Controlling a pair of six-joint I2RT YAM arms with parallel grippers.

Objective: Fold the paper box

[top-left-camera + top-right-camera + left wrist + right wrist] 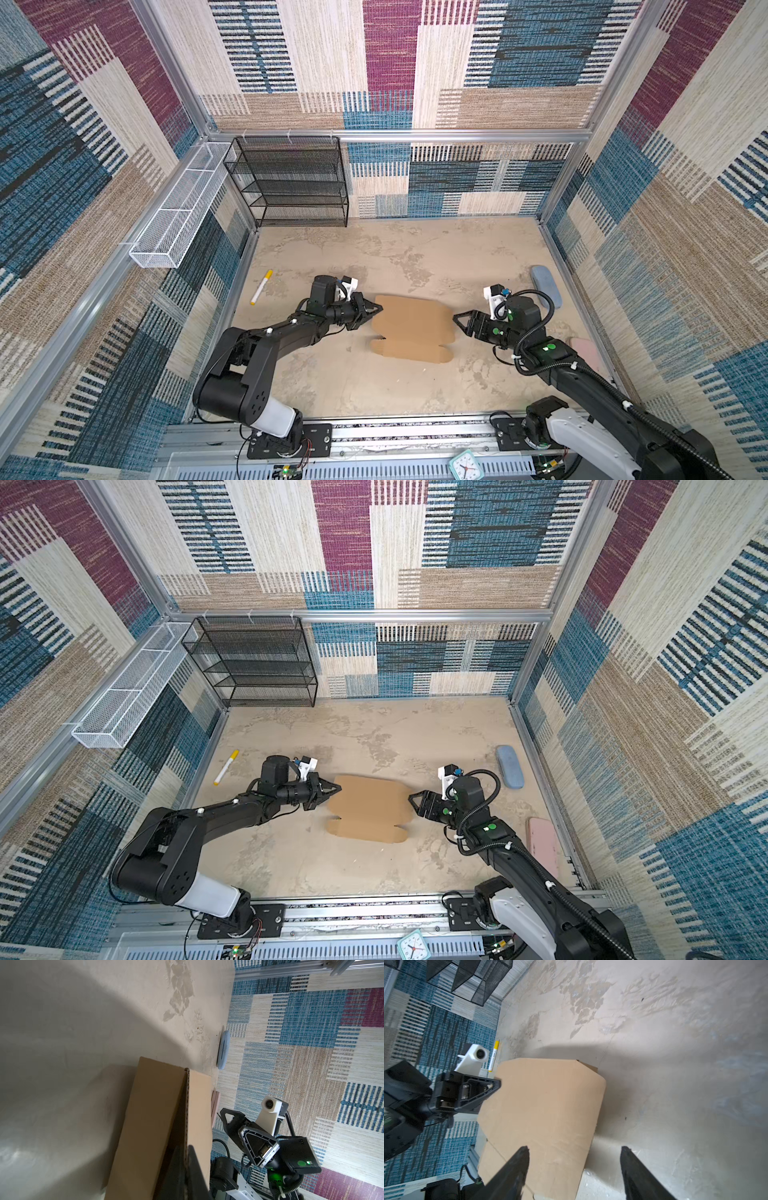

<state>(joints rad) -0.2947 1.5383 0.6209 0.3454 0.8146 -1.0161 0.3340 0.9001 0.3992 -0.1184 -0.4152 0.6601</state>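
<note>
The paper box (411,326) (370,808) is a brown cardboard sheet with flaps, lying mid-table in both top views. My left gripper (380,308) (338,788) is at its far left corner. In the left wrist view the jaws (185,1148) are shut on the sheet's corrugated edge (188,1105), one finger on each side. My right gripper (459,323) (411,799) stands open just off the sheet's right edge. In the right wrist view its fingers (573,1150) straddle the edge of a cardboard panel (546,1105) without touching it.
A yellow-capped marker (261,286) lies to the left. A blue case (545,286) and a pink case (588,353) lie by the right wall. A black mesh shelf (286,183) and a white mesh basket (183,203) stand at the back left. A small clock (465,465) sits at the front rail.
</note>
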